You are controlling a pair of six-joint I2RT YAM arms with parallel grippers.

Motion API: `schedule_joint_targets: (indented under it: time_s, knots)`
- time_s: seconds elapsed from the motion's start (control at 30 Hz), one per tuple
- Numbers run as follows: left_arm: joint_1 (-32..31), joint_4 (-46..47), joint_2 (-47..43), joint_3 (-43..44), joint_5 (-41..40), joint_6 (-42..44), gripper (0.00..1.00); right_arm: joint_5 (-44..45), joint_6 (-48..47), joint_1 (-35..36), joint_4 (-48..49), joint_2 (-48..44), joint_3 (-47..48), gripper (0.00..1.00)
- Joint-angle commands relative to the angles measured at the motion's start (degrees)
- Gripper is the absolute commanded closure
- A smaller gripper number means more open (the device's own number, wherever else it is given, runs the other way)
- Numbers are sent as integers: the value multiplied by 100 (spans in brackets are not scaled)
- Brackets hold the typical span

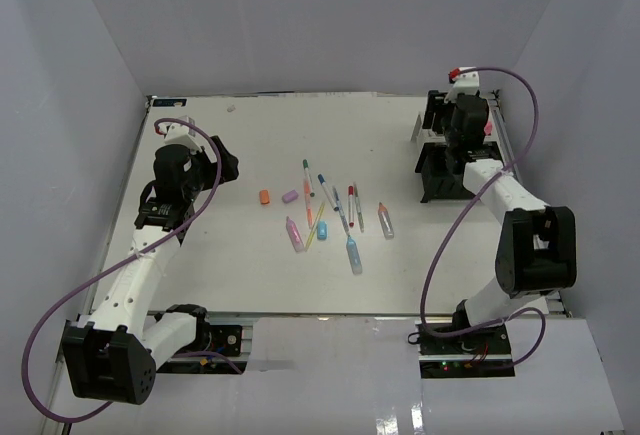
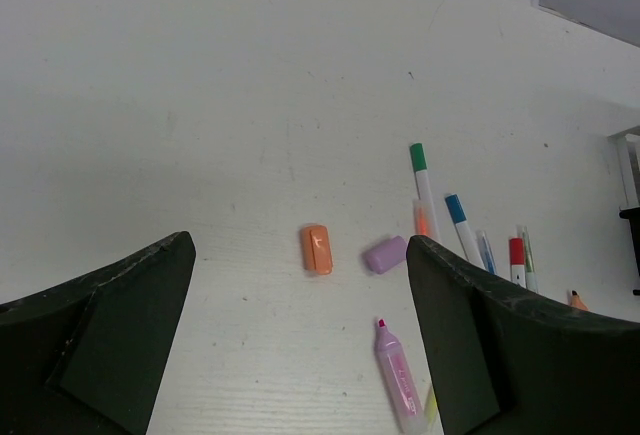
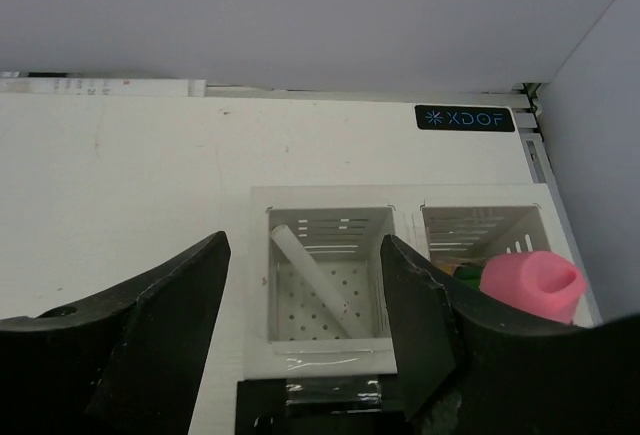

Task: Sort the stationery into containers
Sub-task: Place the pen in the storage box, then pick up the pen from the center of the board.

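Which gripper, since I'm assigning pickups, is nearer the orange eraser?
Left. The left gripper is a short way left of the orange eraser; the right gripper is far to its right, over the white compartments.

Loose pieces on the bench [image 1: 200,285], overhead count: roughly thirteen, in one cluster.

- Short stubs: three. Orange stub [image 1: 264,196], purple stub [image 1: 290,196], blue stub [image 1: 321,231].
- Fat markers: three. Pink marker [image 1: 294,233], pale blue marker [image 1: 354,253], grey marker [image 1: 385,220].
- Thin pens: six or seven, overlapping, so the tally is inexact. One green-capped pen [image 1: 307,177], one blue-capped pen [image 1: 326,187], one red-capped pen [image 1: 351,198].
- Black organizer [image 1: 440,170]: one.
- White mesh compartments: two. Left mesh compartment [image 3: 330,225] holds one white stick [image 3: 310,275]; right mesh compartment [image 3: 480,223] shows one pink-capped item [image 3: 533,287].
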Motion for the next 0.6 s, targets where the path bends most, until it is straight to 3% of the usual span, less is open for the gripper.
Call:
schedule_joint_targets:
  time_s: [0.0, 0.2, 0.3, 0.57]
  knots:
    - [15, 18, -111, -28, 84, -23, 2, -70, 101, 359, -1562, -529, 674, 31]
    - [15, 10, -93, -28, 84, -32, 2, -167, 426, 1255, -4275, -382, 1604, 31]
    - [24, 10, -93, -28, 84, -32, 2, -210, 689, 1634, -5095, -153, 1843, 31]
    - [15, 1, -58, -28, 84, -32, 2, -659, 1288, 2223, -5415, 595, 1826, 37]
